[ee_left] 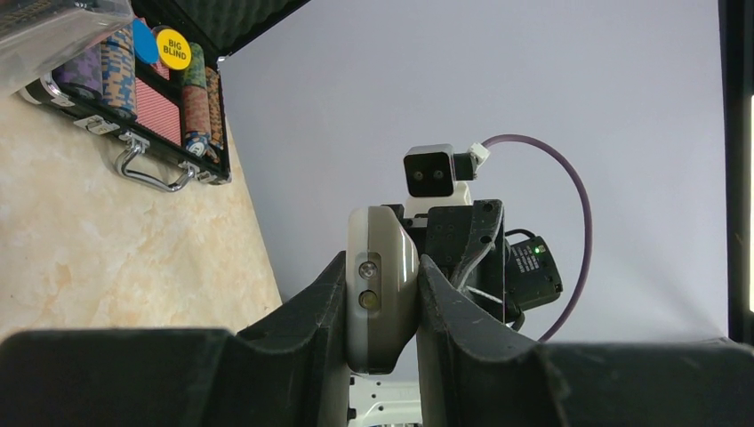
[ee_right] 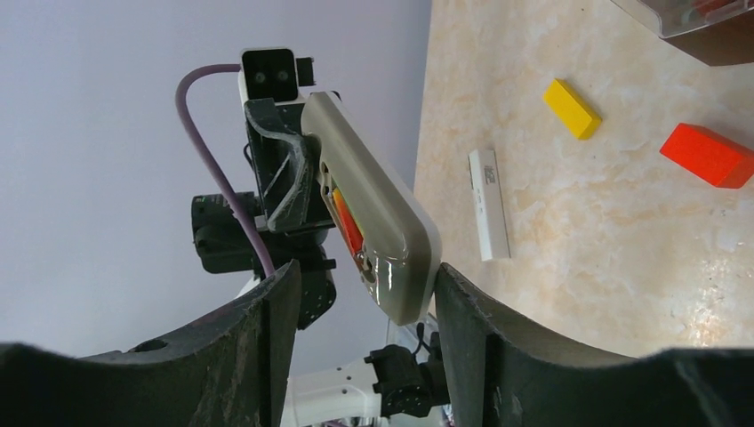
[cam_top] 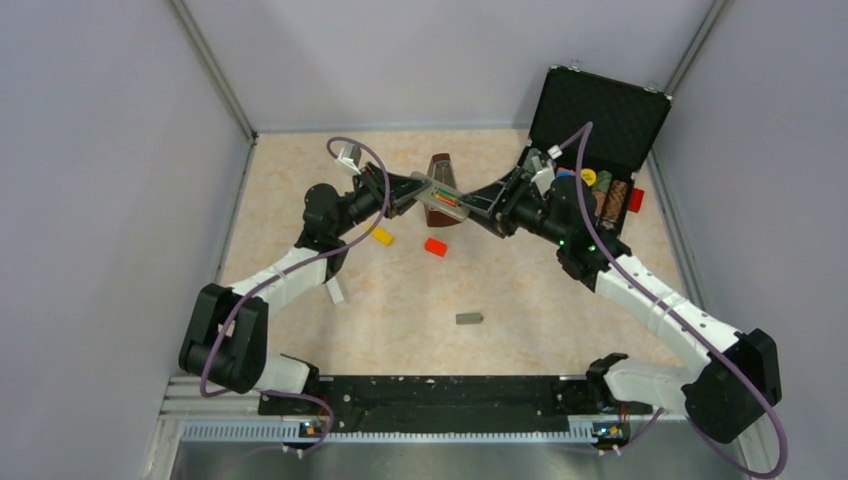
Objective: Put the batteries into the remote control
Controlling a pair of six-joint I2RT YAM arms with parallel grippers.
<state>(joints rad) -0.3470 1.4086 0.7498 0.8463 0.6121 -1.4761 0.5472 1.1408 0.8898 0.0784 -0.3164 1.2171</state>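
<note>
Remote mid-air at upper centre, clamped by left gripper, right gripper loose around its end; batteries look seated, so next likely fetch cover, lower centre.

Left wrist view: lower end of the remote is buried between the left fingers, recess side turned away. Chip case cut by the top and left edges.
Right wrist view: red-orange battery shows only as a sliver; green battery not made out. Remote's far end shows in front of the left fingers.
</note>
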